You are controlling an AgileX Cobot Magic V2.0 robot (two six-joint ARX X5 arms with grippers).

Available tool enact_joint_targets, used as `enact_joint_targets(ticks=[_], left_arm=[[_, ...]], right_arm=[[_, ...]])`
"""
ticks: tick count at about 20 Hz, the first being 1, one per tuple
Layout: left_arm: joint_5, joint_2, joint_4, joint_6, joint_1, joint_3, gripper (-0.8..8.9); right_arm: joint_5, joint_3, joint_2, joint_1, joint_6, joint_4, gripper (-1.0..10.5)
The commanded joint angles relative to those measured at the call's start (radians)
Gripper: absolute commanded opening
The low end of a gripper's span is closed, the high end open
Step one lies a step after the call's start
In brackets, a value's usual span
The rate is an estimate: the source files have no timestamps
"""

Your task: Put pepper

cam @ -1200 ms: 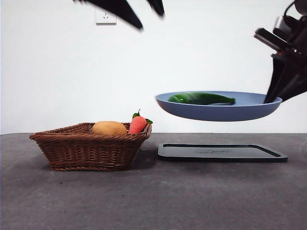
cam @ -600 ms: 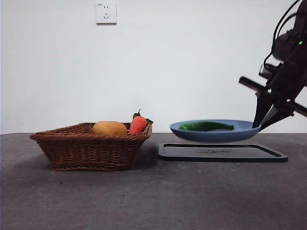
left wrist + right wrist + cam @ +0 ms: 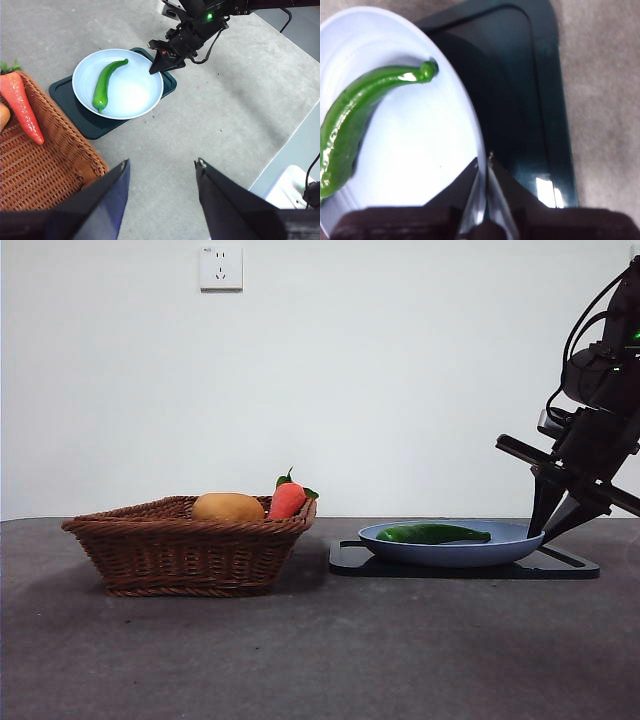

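The dark rectangular tray [image 3: 560, 563] now bears the round pale-blue plate [image 3: 450, 550], lowered from well above it over the last second. The right gripper [image 3: 484, 167] remains clamped on the plate's rim. The long glossy green pepper [image 3: 432, 534] lies in the plate. The left gripper [image 3: 160, 175] hangs high, jaws apart. Releasing looks next.

no legible text, faint embossed mark on dark tray [image 3: 440, 556] front edge, unreadable
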Motion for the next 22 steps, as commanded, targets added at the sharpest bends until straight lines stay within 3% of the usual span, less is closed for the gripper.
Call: enact_joint_targets(ticks=[1,3,7,13,22], left_arm=[[-0.002,0.009,0.005,0.004,-0.01,0.019,2.34],[-0.002,0.009,0.005,0.004,-0.01,0.019,2.34],[-0.003,0.009,-0.006,0.005,-0.01,0.019,2.34],[-0.029,0.009,-0.025,0.052,-0.01,0.019,2.34],[-0.029,0.009,-0.026,0.099,-0.01,0.019,2.32]], right_arm=[[-0.002,0.024,0.023,0.001,-0.01,0.003,1.1],[-0.001,0.024,0.022,0.001,-0.011,-0.005,1.7],[-0.001,0.024,-0.053,-0.02,-0.012,-0.045,1.9],[-0.005,0.024,-0.368,-0.032,-0.082,-0.169,1.8],[-0.008,0.024,-0.871,0.094,-0.24,-0.617,1.8]])
